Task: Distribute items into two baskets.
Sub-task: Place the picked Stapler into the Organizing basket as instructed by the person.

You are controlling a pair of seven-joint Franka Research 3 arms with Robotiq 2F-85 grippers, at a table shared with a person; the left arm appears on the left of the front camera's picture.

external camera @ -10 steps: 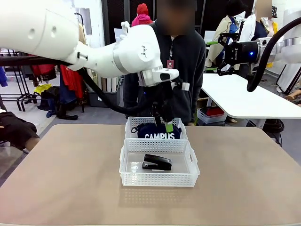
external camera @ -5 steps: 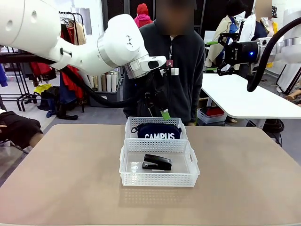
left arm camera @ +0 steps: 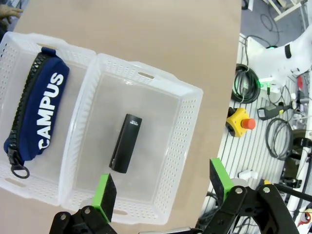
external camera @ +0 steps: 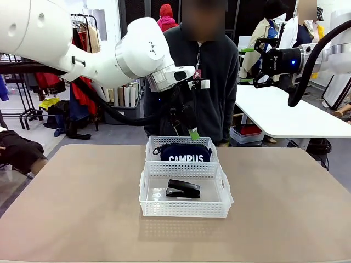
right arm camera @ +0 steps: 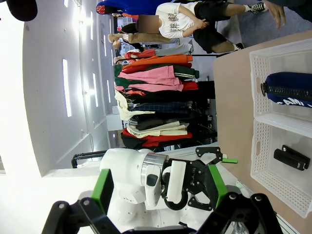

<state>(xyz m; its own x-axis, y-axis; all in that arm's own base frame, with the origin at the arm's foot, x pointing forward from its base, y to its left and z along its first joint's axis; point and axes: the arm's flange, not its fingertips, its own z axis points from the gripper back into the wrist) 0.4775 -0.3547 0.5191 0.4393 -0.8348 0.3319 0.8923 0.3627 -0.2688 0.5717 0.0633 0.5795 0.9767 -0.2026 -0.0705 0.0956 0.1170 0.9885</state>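
Observation:
The navy "CAMPUS" pouch (external camera: 184,154) lies in the far basket (external camera: 181,141). A black stapler (external camera: 184,189) lies in the near basket (external camera: 185,207), which touches the far one. My left gripper (external camera: 186,130) hangs open high above the baskets, holding nothing. In the left wrist view the pouch (left arm camera: 36,114) and stapler (left arm camera: 126,143) lie each in its own basket (left arm camera: 29,40) (left arm camera: 189,124), below the open gripper (left arm camera: 163,183). My right gripper (external camera: 248,66) stays open, high at the right. Past that open gripper (right arm camera: 158,187), the right wrist view shows pouch (right arm camera: 287,87) and stapler (right arm camera: 291,157).
A person in a dark jacket (external camera: 211,66) stands at the table's far edge, right behind the baskets. The tan tabletop (external camera: 77,203) lies bare around the baskets. A white table (external camera: 285,115) stands at the back right.
My left gripper has risen a little, leaving the pouch in the far basket. Over the last half second it barely moved. The right arm stayed still.

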